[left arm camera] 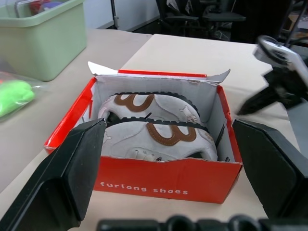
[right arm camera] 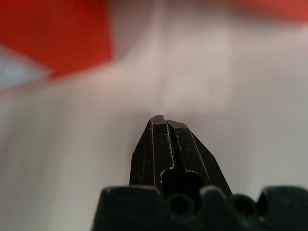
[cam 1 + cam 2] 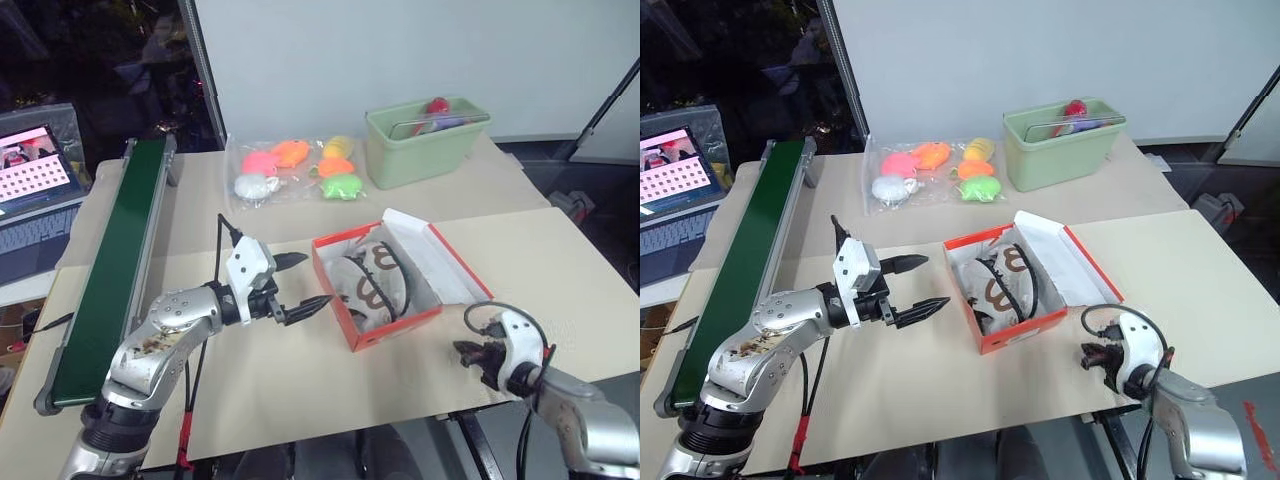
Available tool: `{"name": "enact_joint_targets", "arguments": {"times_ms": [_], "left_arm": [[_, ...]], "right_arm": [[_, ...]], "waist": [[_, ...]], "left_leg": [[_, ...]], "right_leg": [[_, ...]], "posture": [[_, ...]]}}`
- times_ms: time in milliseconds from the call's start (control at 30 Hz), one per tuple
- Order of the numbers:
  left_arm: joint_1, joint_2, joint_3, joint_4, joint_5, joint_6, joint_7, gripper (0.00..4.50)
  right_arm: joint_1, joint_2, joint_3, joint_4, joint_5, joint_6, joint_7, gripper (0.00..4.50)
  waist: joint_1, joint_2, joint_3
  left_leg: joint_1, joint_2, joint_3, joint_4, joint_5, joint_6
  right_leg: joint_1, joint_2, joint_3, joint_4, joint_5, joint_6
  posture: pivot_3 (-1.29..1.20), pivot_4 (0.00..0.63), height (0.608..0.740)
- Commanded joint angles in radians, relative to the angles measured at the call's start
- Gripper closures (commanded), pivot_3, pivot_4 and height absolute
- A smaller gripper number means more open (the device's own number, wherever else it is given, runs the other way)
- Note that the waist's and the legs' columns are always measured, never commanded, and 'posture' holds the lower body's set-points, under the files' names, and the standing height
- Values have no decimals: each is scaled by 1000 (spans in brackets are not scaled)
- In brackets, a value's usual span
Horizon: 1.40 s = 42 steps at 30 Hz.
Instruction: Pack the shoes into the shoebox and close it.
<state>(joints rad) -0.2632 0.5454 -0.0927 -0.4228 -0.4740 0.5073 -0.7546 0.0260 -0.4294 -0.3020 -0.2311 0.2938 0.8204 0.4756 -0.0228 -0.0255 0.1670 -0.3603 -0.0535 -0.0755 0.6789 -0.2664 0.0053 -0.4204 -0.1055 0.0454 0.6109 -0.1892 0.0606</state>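
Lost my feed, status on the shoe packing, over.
Left gripper open, empty, facing shoebox. Right gripper shut, empty, low beside it. Both shoes inside, lid still open. Nothing blocking.

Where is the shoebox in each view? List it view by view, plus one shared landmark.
Left eye view: the shoebox sits centre, lid open.
Right eye view: centre, slightly left of that.
Left wrist view: fills the middle, shoes inside.
Right wrist view: an orange-red blur at the upper edge, probably the box.
Shared landmark: the pale green bin, beyond the box.

shoes [image 1: 156,134] lying side by side in shoebox [image 1: 166,180] | left gripper [image 1: 168,168] spread wide
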Motion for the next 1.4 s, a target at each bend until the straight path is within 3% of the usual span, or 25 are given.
{"name": "enact_joint_targets", "arguments": {"times_ms": [33, 333, 467, 667, 1033, 1233, 1400], "left_arm": [[-19, 9, 17, -28, -10, 11, -2, 0], [-31, 20, 32, -19, -9, 18, -5, 0], [-31, 23, 37, -16, -6, 17, -4, 0], [-15, 26, 36, -37, -8, 23, 1, 0], [-24, 30, 47, -50, -16, 51, 11, 0], [-11, 41, 83, -81, -36, 86, 27, 0], [-4, 46, 90, -89, -41, 96, 33, 0]], "right_arm": [[-47, 43, -52, 98, -4, -88, -79, 4423], [-232, 231, -269, 248, 225, -93, -217, 4423], [-248, 281, -275, 225, 284, -87, -245, 4423], [-308, 376, -372, 184, 495, -103, -308, 4423], [-229, 372, -274, -67, 773, -97, -122, 4423], [-210, 212, -79, -170, 711, -38, -73, 4423], [-292, 90, 144, -198, 552, -15, -84, 4423]], "waist": [[5, 0, 0], [0, 0, 0], [0, 1, 0], [-15, 2, 0], [-21, 3, 1], [-23, 3, 2], [-22, 3, 2]], "left_leg": [[0, 0, 0, 0, 0, 0], [1, 0, -1, -2, 0, 0], [0, 0, -1, -2, 0, 1], [1, 0, -3, -2, 0, 1], [1, 1, -4, -3, -1, 1], [1, 1, -4, -3, -1, 1], [0, 1, -3, -3, -1, 1]], "right_leg": [[0, 0, 0, 0, 0, 0], [-1, 1, 0, 0, 3, -5], [-1, 1, 0, 0, 3, -5], [-1, 1, 0, 0, 3, -5], [-2, 1, 0, 0, 2, -4], [-3, 1, 0, 0, 1, -2], [-2, 1, 0, 0, -2, 2]], "posture": [[0, 150, 740], [0, 150, 740], [0, 150, 740], [0, 150, 740], [0, 150, 740], [0, 150, 740], [0, 150, 740]]}}
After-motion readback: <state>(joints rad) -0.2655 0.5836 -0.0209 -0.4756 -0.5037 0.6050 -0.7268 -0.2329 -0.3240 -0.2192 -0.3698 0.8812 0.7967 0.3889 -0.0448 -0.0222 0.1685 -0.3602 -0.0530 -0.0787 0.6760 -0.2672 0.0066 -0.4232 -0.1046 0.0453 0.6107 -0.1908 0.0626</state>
